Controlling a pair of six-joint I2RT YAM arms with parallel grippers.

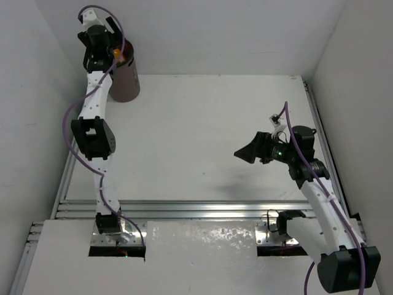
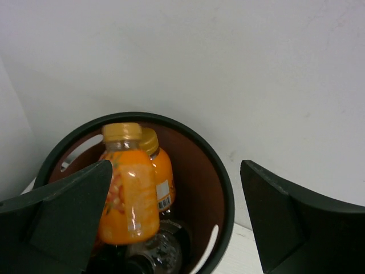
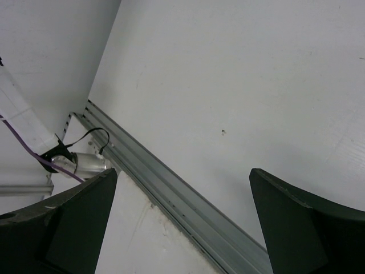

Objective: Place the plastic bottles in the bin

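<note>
The dark brown bin [image 1: 126, 81] stands at the table's far left corner; the left wrist view shows its black rim [image 2: 227, 188]. Inside it, an orange bottle [image 2: 126, 191] stands in front of a second orange bottle [image 2: 161, 177], above a clear bottle [image 2: 157, 251] lying at the bottom. A bit of orange [image 1: 121, 55] shows in the top view. My left gripper [image 1: 107, 46] hangs over the bin's mouth, open [image 2: 177, 171]; the front orange bottle is beside its left finger, not clamped. My right gripper [image 1: 249, 153] is open and empty [image 3: 182, 174] above the table's right half. No other bottles show.
The back wall rises just behind the bin and the left wall is close beside it. A metal rail [image 1: 202, 209] runs across the table's near side and shows in the right wrist view [image 3: 188, 208]. Another rail [image 1: 322, 132] lines the right edge.
</note>
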